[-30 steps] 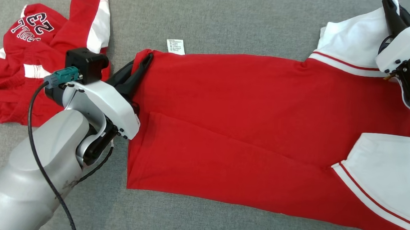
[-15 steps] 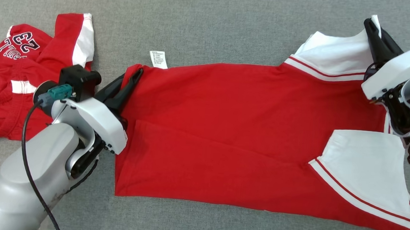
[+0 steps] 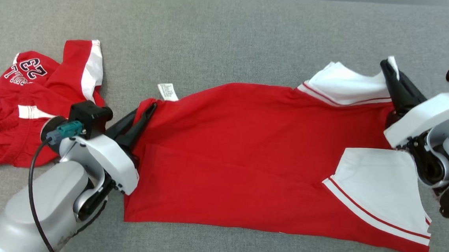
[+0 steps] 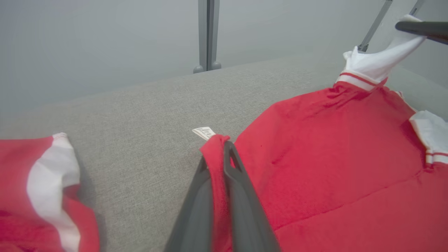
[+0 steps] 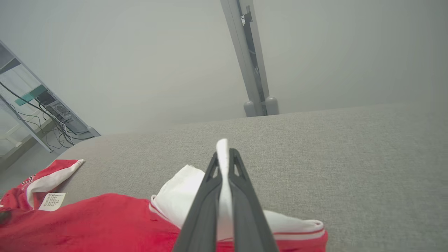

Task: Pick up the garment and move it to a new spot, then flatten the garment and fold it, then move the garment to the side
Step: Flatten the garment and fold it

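At far left the other garment [image 3: 21, 100] lies crumpled, apart from the work. The left gripper [image 3: 150, 108] stays clamped on the shirt's [image 3: 247, 143] red hem corner, beside the label [image 3: 167, 91]. The view has tipped up, so most of the shift is the camera's. Yet the shirt's far edge, straight a second ago, now arches off the grey surface [image 3: 231, 31]. The right gripper [image 3: 387, 67] keeps pinching the white sleeve [image 3: 350, 81], raised. This looks like a lift starting, to fold or move the shirt.

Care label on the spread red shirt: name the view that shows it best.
Right wrist view: the care label lies face up, its printed lines visible. Head view shows it whole but smaller; left wrist view shows it small, foreshortened.
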`<state>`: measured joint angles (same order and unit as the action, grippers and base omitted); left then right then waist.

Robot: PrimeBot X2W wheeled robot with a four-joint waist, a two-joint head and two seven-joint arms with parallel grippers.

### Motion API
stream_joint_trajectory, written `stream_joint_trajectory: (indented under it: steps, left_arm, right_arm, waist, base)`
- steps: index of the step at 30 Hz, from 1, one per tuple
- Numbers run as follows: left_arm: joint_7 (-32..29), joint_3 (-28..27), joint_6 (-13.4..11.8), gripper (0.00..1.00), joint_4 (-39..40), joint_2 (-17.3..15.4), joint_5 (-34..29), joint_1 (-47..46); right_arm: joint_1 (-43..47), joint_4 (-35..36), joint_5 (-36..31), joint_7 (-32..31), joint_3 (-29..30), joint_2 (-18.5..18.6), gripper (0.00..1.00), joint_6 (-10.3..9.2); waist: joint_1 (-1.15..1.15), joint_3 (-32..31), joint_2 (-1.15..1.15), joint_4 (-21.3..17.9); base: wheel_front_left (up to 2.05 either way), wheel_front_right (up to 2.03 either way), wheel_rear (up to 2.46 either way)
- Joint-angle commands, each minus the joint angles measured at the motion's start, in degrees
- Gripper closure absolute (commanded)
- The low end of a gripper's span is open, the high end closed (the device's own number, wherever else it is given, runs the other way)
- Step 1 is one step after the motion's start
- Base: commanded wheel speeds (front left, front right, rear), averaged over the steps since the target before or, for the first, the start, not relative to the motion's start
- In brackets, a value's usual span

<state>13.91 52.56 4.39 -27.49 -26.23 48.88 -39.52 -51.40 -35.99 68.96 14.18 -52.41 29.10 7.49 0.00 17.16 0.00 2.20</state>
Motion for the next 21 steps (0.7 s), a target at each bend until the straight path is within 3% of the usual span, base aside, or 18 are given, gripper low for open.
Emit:
stream_joint_trajectory:
  steps: [1,21]
  left_arm:
    - [0.3,0.0,-0.3,1.00,0.1,-0.2,-0.1,0.9]
    - [-0.2,0.8,-1.9,1.00,-0.2,-0.3,1.3,4.1]
  right_arm:
    - [1.1,0.7,0.7,0.4,-0.2,0.4,1.00,0.02]
    - [11.4,9.7,5.0,1.0,-6.2,5.4,1.00,0.02]
  waist:
    - [0.00,-0.9,0.00,-0.2]
    - [0.00,-5.6,0.00,-2.0]
  base:
    - [0.00,0.00,0.00]
    - [0.00,0.00,0.00]
